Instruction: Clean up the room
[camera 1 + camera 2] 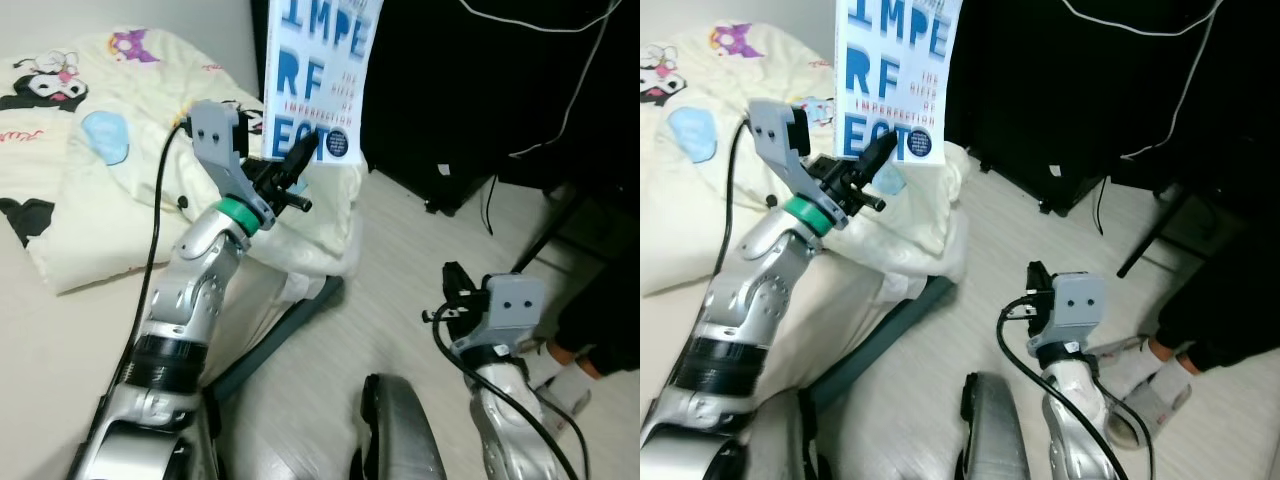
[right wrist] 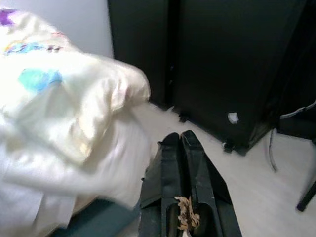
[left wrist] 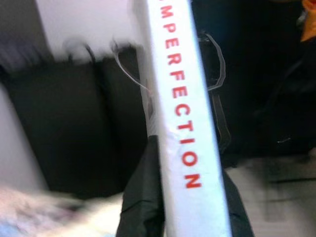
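Observation:
A white book with blue cover letters stands upright in the air above the bed's corner. My left gripper is shut on its lower edge, arm raised from the left. In the left wrist view the book's white spine with red letters runs up between the black fingers. My right gripper is shut and holds nothing; it hangs low over the pale floor at the right, seen from the head as a grey wrist.
A cream cartoon-print quilt covers the bed on the left. Black cabinets with white cables stand behind. A person's socked foot is at the far right. Dark furniture legs rise from the floor.

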You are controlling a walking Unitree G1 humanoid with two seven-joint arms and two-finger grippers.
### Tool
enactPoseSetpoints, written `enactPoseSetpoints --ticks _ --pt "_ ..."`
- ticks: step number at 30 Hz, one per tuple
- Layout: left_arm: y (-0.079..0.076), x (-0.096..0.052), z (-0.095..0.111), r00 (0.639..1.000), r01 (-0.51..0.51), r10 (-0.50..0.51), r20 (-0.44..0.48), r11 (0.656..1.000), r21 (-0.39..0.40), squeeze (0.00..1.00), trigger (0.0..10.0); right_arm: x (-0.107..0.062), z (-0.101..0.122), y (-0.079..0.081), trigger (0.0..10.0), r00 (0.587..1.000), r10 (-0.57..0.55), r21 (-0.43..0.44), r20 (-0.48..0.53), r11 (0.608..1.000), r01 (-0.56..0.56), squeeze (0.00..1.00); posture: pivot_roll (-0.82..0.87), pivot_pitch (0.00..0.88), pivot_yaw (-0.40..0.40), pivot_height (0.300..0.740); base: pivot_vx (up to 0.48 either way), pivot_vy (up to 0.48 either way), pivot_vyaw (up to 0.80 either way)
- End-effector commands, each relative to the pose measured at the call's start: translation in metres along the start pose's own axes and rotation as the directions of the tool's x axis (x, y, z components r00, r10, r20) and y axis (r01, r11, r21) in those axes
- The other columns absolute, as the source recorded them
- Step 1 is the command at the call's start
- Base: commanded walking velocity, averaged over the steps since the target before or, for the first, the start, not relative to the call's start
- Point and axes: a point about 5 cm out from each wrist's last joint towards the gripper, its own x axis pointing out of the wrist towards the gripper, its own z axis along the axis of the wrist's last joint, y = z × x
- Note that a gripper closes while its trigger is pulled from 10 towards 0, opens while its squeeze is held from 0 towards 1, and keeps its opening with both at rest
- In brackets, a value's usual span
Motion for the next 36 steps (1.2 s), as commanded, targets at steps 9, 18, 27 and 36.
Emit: enactPoseSetpoints --ticks 9,18,27,36 --pt "-0.031 -0.089 -0.073 0.897 0.167 -0.100 -0.431 0.979 0.119 0.00 10.0 -0.009 -0.002 0.015 10.0 0.999 0.044 0.053 -0.021 0.998 -0.043 0.00 0.00 0.158 -0.018 0.571 0.000 0.000 0.00" --pt "-0.017 -0.090 -0.071 0.861 -0.183 0.099 -0.499 0.976 -0.122 0.00 10.0 -0.006 -0.002 0.011 10.0 0.999 0.025 0.020 -0.033 1.000 -0.024 0.00 0.01 0.147 -0.013 0.601 0.000 0.000 0.00" --pt "-0.018 -0.079 -0.055 0.895 -0.158 0.097 -0.434 0.982 -0.107 0.00 10.0 -0.005 -0.002 0.010 10.0 0.999 0.030 0.023 -0.037 0.999 -0.029 0.00 0.01 0.141 -0.018 0.641 0.000 0.000 0.00" --pt "-0.024 -0.078 -0.056 0.900 -0.103 0.059 -0.432 0.992 -0.079 0.00 10.0 -0.005 -0.004 0.009 10.0 0.999 0.020 0.023 -0.041 1.000 -0.019 0.00 0.01 0.140 -0.015 0.681 0.000 0.000 0.00"
